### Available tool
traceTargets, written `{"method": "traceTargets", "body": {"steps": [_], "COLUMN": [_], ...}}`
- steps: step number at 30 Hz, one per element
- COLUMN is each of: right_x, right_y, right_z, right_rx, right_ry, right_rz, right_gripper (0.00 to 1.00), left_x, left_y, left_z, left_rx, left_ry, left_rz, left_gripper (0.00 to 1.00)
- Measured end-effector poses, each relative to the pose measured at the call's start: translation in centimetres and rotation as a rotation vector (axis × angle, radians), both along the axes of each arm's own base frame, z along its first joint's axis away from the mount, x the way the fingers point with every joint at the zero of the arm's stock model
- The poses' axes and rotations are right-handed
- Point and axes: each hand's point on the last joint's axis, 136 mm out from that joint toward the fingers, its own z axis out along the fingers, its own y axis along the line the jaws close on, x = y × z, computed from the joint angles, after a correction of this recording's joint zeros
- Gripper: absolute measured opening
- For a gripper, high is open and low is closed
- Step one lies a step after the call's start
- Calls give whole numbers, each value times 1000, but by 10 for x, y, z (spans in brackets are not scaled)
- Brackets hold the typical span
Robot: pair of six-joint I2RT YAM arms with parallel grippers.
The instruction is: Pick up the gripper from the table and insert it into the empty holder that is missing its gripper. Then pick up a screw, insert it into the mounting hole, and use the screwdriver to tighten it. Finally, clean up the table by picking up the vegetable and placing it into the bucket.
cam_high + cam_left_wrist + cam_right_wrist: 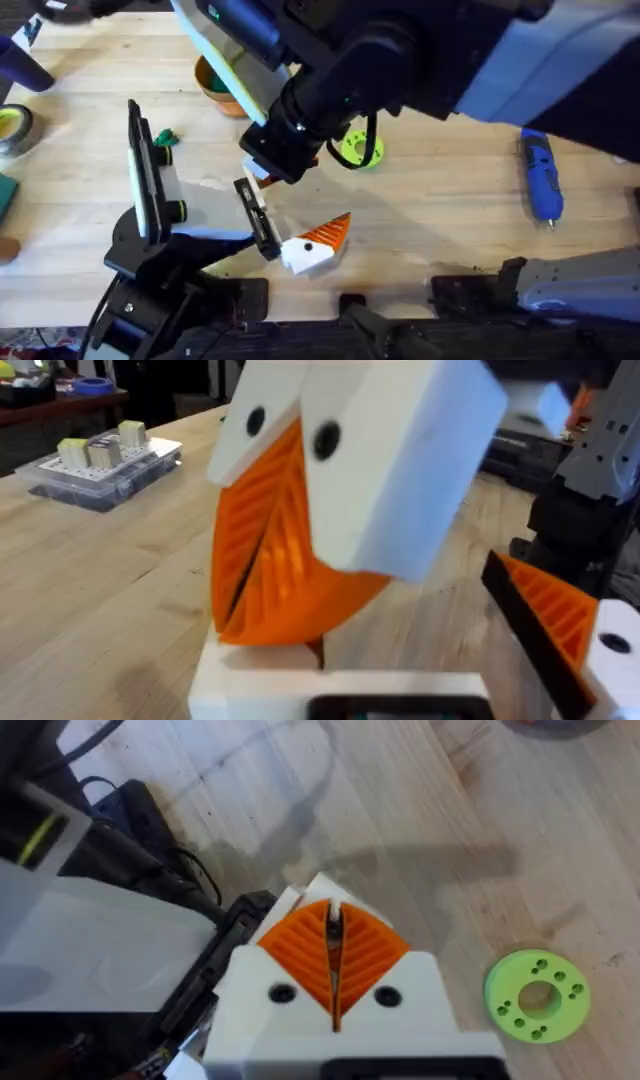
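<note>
Currently the loose gripper [318, 243] lies on the table at 5 o'clock from the holder [258, 218], tip toward 2 o'clock; right gripper [334, 935], clenched empty, is nearer; left gripper [262, 555] wide open.

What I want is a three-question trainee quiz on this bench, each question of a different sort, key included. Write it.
1. True or false: the screwdriver lies on the table, well apart from the holder.
2. Which thing lies right beside the holder's black bar? A. the gripper B. the screwdriver C. the bucket
3. Fill in: the vegetable is not in the bucket; it lies on the ____.

Key: 1 true; 2 A; 3 table.
</note>
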Motion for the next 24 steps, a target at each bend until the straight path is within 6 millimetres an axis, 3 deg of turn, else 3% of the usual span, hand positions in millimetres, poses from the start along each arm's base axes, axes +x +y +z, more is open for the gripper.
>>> {"method": "traceTargets", "body": {"steps": [24], "right_x": [-3], "right_y": [-4], "right_z": [-2], "right_rx": [-27], "right_ry": [4], "right_rz": [1], "right_gripper": [6], "left_x": [-2], "left_y": [-1], "left_z": [0], "left_rx": [-2], "left_ry": [4], "left_rz": [-14], "left_gripper": [993]}}
